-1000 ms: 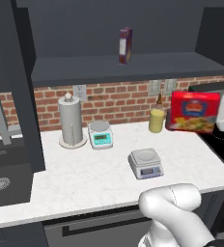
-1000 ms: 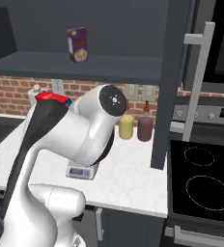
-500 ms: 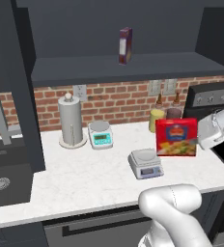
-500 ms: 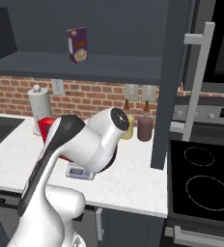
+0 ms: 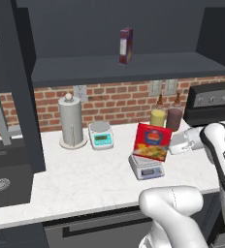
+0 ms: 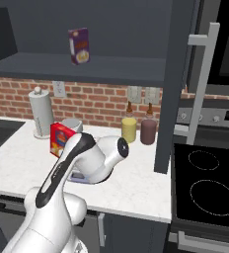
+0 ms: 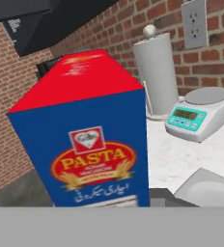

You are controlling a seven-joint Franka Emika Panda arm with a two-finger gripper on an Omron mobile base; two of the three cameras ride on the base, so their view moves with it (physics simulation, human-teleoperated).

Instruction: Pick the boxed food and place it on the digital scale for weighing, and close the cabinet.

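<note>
The boxed food [image 5: 152, 142] is a red box with a yellow food picture, held upright and slightly tilted just above the digital scale [image 5: 146, 168], a low grey scale near the counter's front. My gripper [image 5: 169, 145] is shut on the box's right edge, reaching in from the right. In the hand view the boxed food [image 7: 91, 140] shows its red and blue "PASTA" face close up, with the digital scale [image 7: 211, 188] low at the right. The cabinet [image 5: 114, 34] stands open, both doors [image 6: 178, 74] swung out with their silver bar handles [image 6: 204, 81].
A teal-and-white scale [image 5: 101, 135] and a paper towel holder [image 5: 71, 121] stand at the back left of the counter. Two bottles [image 5: 165, 117] stand by the brick wall. A purple box [image 5: 126, 46] is on the cabinet shelf. A sink [image 5: 3, 181] lies left, a stove [image 6: 210, 183] right.
The arm has carried the boxed food leftward and down, from high over the counter's right end to just above the digital scale. The grip has stayed shut.
</note>
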